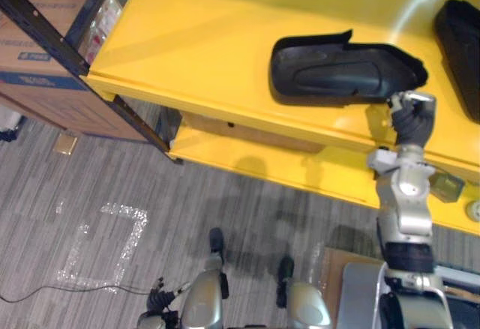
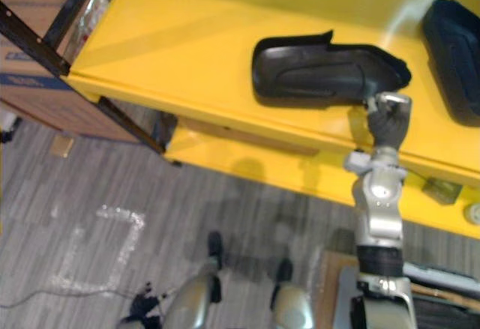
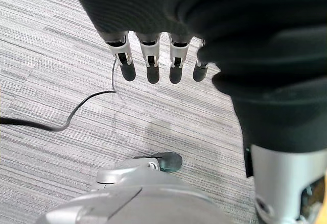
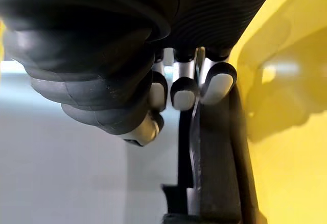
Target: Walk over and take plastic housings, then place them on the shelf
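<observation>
A black plastic housing lies flat on the top of the yellow shelf. My right hand reaches up to its near right end. In the right wrist view the fingers curl over the housing's thin rim, with the thumb a little apart on the other side. A second black housing rests at the shelf's far right. My left hand hangs low over the floor, fingers straight and holding nothing.
A lower yellow shelf board carries small items at the right. Cardboard boxes sit behind a dark rack post on the left. A white tape square marks the grey carpet. A brown box stands by the right arm.
</observation>
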